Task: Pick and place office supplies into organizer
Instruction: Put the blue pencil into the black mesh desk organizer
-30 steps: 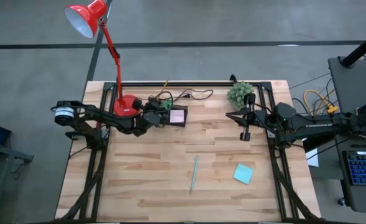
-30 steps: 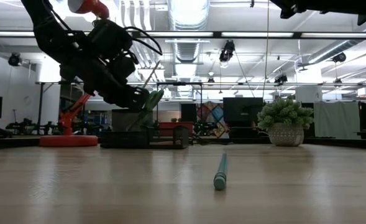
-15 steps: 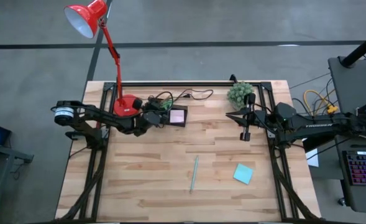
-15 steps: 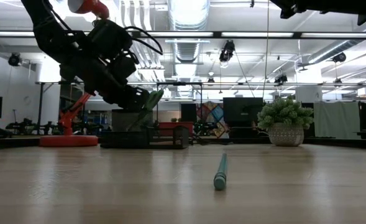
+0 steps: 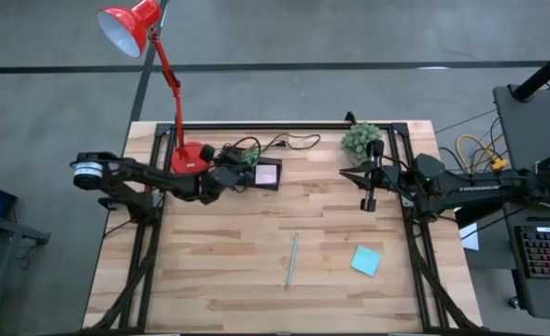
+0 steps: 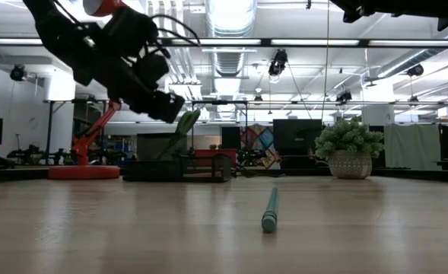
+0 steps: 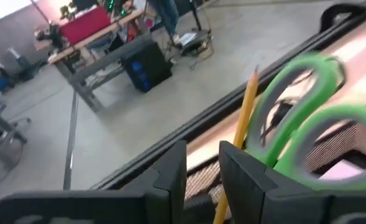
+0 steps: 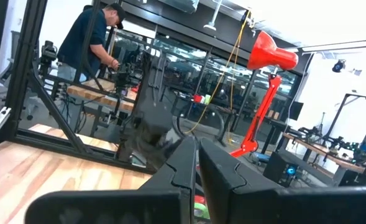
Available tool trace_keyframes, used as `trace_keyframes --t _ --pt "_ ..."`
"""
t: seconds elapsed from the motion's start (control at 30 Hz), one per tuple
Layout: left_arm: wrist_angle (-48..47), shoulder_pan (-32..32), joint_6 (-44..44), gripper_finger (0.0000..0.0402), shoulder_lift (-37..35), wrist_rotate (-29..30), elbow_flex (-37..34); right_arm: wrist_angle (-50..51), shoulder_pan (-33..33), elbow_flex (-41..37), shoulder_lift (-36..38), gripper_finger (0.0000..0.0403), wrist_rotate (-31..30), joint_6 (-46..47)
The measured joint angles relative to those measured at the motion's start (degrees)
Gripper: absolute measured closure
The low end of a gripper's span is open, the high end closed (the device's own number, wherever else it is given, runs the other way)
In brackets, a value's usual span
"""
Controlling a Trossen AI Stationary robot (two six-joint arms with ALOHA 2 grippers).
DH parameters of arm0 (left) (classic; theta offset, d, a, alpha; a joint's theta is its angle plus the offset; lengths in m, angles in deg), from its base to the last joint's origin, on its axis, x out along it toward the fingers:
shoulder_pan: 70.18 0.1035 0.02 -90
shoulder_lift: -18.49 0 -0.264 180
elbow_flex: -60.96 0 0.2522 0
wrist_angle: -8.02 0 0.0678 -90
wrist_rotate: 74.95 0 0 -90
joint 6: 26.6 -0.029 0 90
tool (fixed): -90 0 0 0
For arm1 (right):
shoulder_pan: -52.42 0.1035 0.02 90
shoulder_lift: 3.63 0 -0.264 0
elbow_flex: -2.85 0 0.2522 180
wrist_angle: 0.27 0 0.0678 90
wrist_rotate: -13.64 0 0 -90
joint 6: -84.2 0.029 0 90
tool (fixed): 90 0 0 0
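Note:
The black organizer (image 5: 259, 185) stands at the far left beside the red lamp's base. A pink sticky pad (image 5: 267, 174) lies in its low tray. Green-handled scissors (image 7: 301, 118) and a yellow pencil (image 7: 242, 130) stand upright in its taller section. My left gripper (image 7: 202, 171) hovers open just left of the scissors' handles (image 6: 187, 120), with nothing between its fingers. A thin green pencil (image 5: 292, 259) and a teal sticky pad (image 5: 365, 260) lie flat on the near part of the table. My right gripper (image 5: 369, 201) waits shut above the table's right side.
A red desk lamp rests on its round base (image 5: 190, 157) right behind my left arm. A black cable (image 5: 289, 143) runs along the far edge. A potted plant (image 5: 360, 140) stands at the far right. A person works at a bench in the room beyond.
My left gripper has opened partway near the scissors' green handles and risen a little. The scissors stay standing in the organizer.

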Motion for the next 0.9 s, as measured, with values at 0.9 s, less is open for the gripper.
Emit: trace_keyframes --t 0.9 --pt "-17.0 -22.6 17.7 0.0322 -2.5 -22.0 20.3 -0.3 0.0 0.2 0.0 0.039 0.0 -1.2"
